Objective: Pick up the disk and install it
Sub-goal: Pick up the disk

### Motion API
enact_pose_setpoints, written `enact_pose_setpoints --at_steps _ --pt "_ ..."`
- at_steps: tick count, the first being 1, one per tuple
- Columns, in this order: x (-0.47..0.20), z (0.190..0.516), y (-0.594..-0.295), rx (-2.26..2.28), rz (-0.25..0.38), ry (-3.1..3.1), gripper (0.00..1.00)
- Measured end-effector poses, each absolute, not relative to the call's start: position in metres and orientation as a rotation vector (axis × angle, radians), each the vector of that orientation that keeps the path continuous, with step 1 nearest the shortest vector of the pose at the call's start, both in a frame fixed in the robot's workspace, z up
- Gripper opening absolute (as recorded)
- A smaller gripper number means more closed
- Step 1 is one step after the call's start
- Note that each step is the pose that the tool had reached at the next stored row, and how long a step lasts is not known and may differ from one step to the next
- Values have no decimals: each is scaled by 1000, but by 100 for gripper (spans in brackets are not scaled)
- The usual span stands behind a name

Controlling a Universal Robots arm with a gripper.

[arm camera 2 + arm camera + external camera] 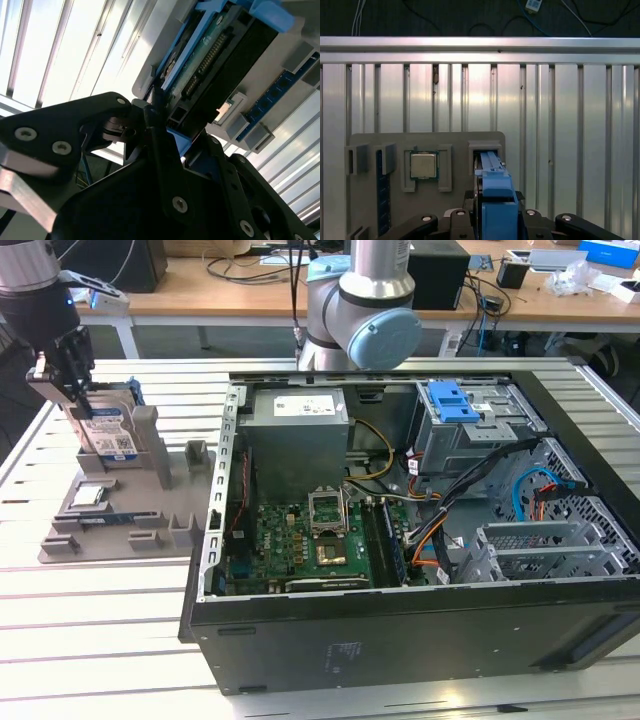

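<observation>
The disk, a silver drive with a white-and-blue label in a blue bracket, stands on edge in a slot of the grey fixture at the exterior view's left. My gripper comes down on its top edge and is shut on it. In the first wrist view the blue bracket of the disk sits between the black fingers of the gripper. The second wrist view shows the disk from its connector side, with the gripper clamped on its edge.
An open computer case fills the exterior view's right, with a grey drive cage and blue latch at its back. A small square chip lies in the fixture. The arm's base stands behind the case.
</observation>
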State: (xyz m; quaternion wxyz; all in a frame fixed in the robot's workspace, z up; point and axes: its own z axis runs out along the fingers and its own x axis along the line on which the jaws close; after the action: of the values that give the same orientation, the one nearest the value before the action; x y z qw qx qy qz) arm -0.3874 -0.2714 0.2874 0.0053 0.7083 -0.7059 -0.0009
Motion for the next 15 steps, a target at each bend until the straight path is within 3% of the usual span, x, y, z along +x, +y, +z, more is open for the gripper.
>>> enact_pose_setpoints --at_steps 15 --pt "-388 304 -271 2217 -2 -2210 37"
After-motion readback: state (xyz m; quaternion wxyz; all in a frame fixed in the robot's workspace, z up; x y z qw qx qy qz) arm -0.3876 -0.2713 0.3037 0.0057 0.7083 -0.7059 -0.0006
